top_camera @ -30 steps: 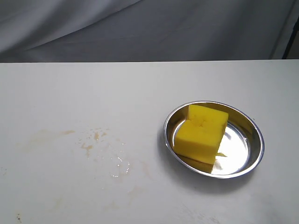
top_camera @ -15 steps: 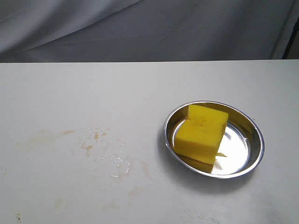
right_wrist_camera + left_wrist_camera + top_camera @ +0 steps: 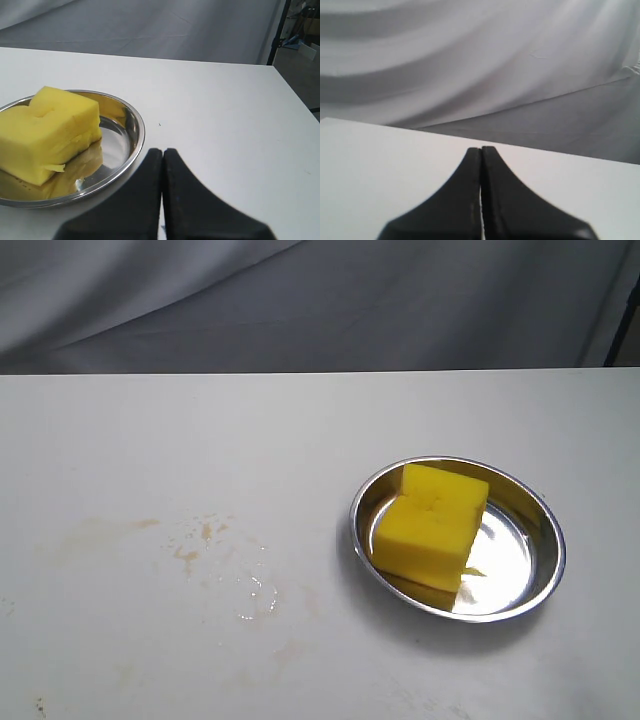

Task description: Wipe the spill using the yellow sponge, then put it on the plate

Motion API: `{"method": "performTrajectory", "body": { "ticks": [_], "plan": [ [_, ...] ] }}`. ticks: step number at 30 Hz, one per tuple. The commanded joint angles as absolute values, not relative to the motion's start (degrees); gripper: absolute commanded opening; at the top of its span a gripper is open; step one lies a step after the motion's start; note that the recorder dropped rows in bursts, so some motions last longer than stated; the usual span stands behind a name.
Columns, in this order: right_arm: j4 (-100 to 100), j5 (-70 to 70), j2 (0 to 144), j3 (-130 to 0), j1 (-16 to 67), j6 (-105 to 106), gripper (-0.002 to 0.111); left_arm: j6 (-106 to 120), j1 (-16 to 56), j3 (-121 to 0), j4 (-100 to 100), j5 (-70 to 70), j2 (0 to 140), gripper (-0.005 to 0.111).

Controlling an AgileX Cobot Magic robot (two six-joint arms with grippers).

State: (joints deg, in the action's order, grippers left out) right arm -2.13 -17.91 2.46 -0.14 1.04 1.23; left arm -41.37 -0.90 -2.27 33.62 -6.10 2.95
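The yellow sponge (image 3: 432,527) lies inside the steel plate (image 3: 545,521) on the right of the white table. In the right wrist view the same yellow sponge (image 3: 45,131) takes up only the left part of the plate (image 3: 134,129). All that shows of the spill (image 3: 195,545) is faint brownish smears and a few droplets on the left. My right gripper (image 3: 162,151) is shut and empty, just beside the plate's rim. My left gripper (image 3: 481,149) is shut and empty over bare table. Neither gripper shows in the exterior view.
A grey cloth backdrop (image 3: 320,300) hangs behind the table's far edge. In the right wrist view the table's side edge (image 3: 295,95) runs close by, with a dark stand pole (image 3: 277,30) beyond it.
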Motion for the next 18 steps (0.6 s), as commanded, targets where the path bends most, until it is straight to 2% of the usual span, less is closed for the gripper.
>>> {"method": "performTrajectory", "body": {
  "ticks": [1, 5, 7, 9, 14, 18],
  "plan": [
    [-1.92, -17.71, 2.23, 0.0, 0.64, 1.02, 0.0, -43.12, -1.14, 0.0, 33.3, -6.24, 2.7, 0.0],
    [-1.92, -17.71, 2.23, 0.0, 0.64, 1.02, 0.0, -36.69, -1.14, 0.0, 27.15, -7.74, 2.7, 0.0],
    [-1.92, -17.71, 2.23, 0.0, 0.64, 1.02, 0.0, -11.3, -1.14, 0.0, 6.54, -7.92, 2.7, 0.0],
    [-1.92, -17.71, 2.23, 0.0, 0.64, 1.02, 0.0, -1.51, -1.14, 0.0, -0.85, -7.92, 2.7, 0.0],
    [-1.92, -17.71, 2.23, 0.0, 0.64, 1.02, 0.0, -0.97, -1.14, 0.0, -0.88, -15.07, 2.7, 0.0],
    [-1.92, -17.71, 2.23, 0.0, 0.64, 1.02, 0.0, -0.74, -1.14, 0.0, -0.88, -15.19, 2.7, 0.0]
  ]
}}
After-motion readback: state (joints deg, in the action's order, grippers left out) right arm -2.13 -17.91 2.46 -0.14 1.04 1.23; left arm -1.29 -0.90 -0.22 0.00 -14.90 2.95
